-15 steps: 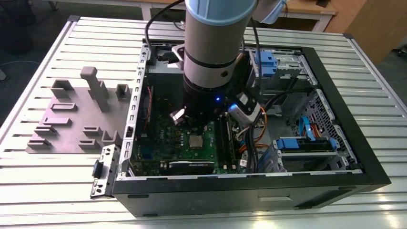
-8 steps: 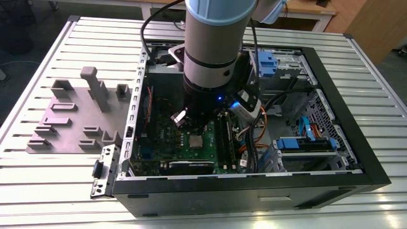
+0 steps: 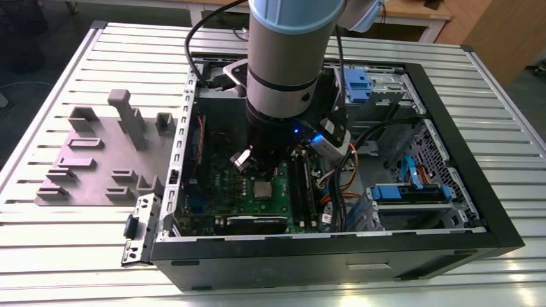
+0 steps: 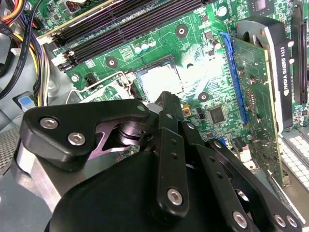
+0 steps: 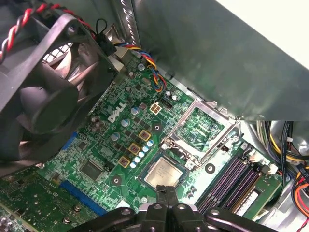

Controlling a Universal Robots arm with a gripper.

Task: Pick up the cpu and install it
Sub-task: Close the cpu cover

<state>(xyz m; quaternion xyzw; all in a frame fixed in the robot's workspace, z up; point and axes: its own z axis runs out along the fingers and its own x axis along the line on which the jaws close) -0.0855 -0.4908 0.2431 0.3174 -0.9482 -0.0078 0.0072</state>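
Exterior view, arm: the grey and silver robot arm stood nearly upright at the upper centre of the frame. Its wrist was inside the open black computer case, with black cables looping off it.
Exterior view, claw: the black gripper hung low over the green motherboard, just above the small square silver-topped cpu.
Exterior view, surface: the case lay on its side on a ribbed aluminium table. A grey moulded fixture plate sat just beside the case, toward the exterior view's left.
Exterior view, room: pale wooden furniture showed at the upper right corner.
First wrist view, claw: the gripper had its tips pinched together with nothing between them.
First wrist view, cpu: the cpu lay flat in its socket, right at the gripper's tips; contact could not be told. The silver rectangular socket frame stood swung open beside it, and a black case fan loomed near.
Second wrist view, claw: the gripper looked closed and empty, its black linkage bars converging.
Second wrist view, cpu: the cpu sat in the socket just beyond the tips, between the black memory slots and a black graphics card.
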